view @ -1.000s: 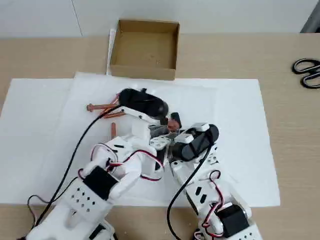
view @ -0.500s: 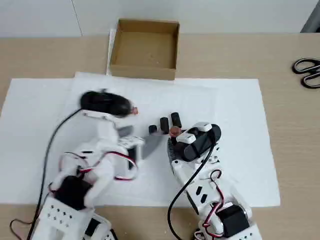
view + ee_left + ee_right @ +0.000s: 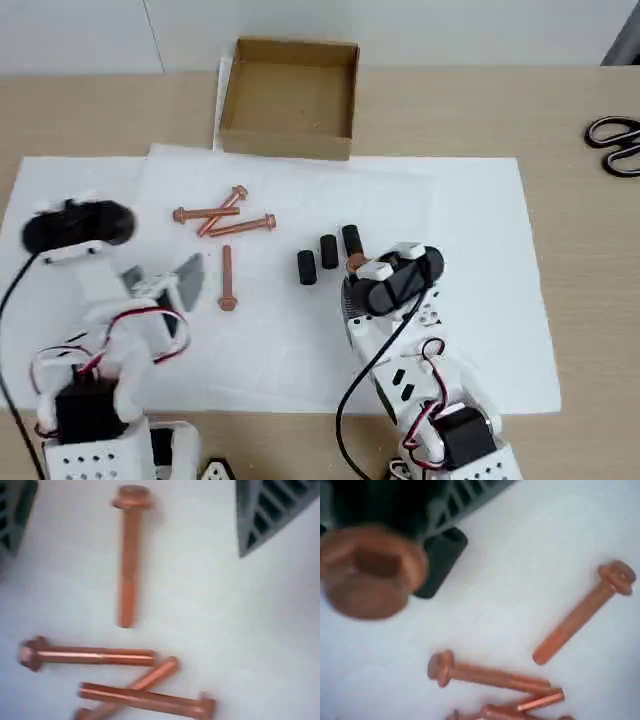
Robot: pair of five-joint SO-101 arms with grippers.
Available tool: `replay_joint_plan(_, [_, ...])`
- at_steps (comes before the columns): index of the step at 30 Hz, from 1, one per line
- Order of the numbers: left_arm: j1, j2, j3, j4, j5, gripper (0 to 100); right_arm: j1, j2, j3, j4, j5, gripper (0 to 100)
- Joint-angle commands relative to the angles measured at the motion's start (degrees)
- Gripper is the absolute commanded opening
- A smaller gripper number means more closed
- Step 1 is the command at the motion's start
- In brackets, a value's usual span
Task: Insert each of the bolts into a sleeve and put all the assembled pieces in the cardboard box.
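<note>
We found the left gripper (image 3: 160,284) released, its fingers (image 3: 267,510) spread wide, hovering over the white paper (image 3: 470,210) near that sheet's left side. A lone bolt (image 3: 128,555) lay flat on the paper just beside it, apart from a cluster of three bolts (image 3: 125,680) that crossed one another. From above, the cluster sat between the lone bolt and the cardboard box (image 3: 285,146), which stood on the bare surface (image 3: 480,110) at the paper's far edge. The right gripper (image 3: 362,268) was clenched on a copper bolt (image 3: 370,570), its head turned toward the wrist camera. Three black sleeves (image 3: 328,252) lay side by side on the paper just beside that gripper, between it and the lone bolt. We could not tell whether the copper bolt wore a sleeve of its own. Scissors (image 3: 615,142) lay near the surface's right edge, well apart from everything else.
</note>
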Motion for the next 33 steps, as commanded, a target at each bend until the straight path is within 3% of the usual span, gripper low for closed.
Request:
replay_joint_plan(1, [-2.4,0.0,-0.3,0.4,-0.5,27,2.0,3.9,-4.6,0.1,-0.4,0.4])
replay_joint_plan(29, [-2.5,-0.4,1.6,2.1,-0.4,27,5.7,77.6,-68.8,-0.5,5.4,0.4])
replay_joint_plan(33, [-2.3,-0.4,1.6,2.1,-0.4,27,7.7,89.6,-79.4,-5.3,5.0,0.4])
